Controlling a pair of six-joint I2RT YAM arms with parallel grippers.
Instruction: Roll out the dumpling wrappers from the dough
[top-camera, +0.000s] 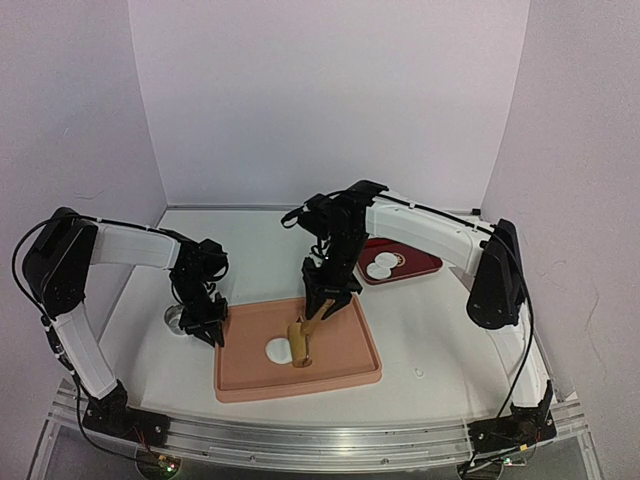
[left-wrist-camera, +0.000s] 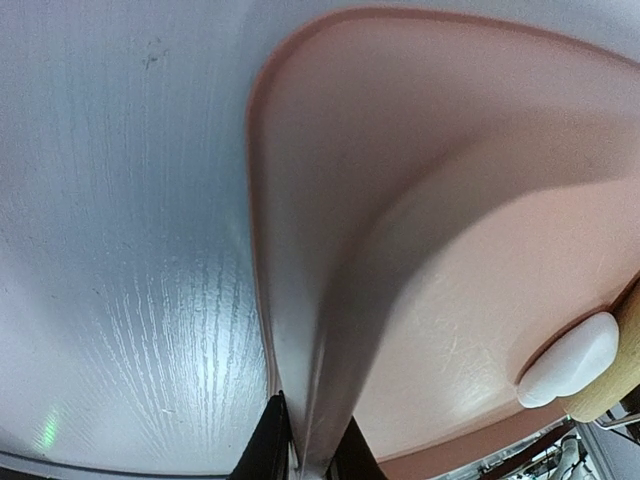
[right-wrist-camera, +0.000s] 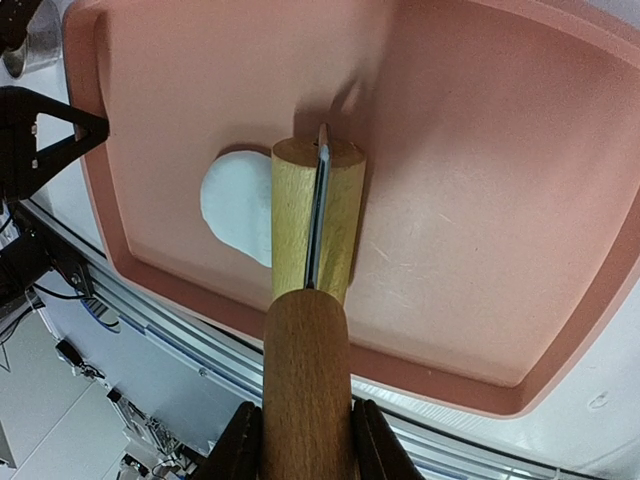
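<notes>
A flattened white dough piece (top-camera: 277, 350) lies in the pink tray (top-camera: 350, 375), its right part under a wooden rolling pin (top-camera: 302, 340). My right gripper (top-camera: 330, 295) is shut on the pin's handle (right-wrist-camera: 305, 370); the roller (right-wrist-camera: 318, 220) rests over the dough's (right-wrist-camera: 235, 205) right edge. My left gripper (top-camera: 210, 325) is shut on the tray's left rim (left-wrist-camera: 300, 380), one finger (left-wrist-camera: 262, 450) on each side. Two round dumpling wrappers (top-camera: 379, 266) lie on a dark red plate (top-camera: 420, 262) at the back right. The dough (left-wrist-camera: 568, 362) also shows in the left wrist view.
A metal ring cutter (top-camera: 176, 318) stands on the white table just left of the left gripper, also in the right wrist view (right-wrist-camera: 30, 45). The table's metal front rail (top-camera: 320, 440) runs close below the tray.
</notes>
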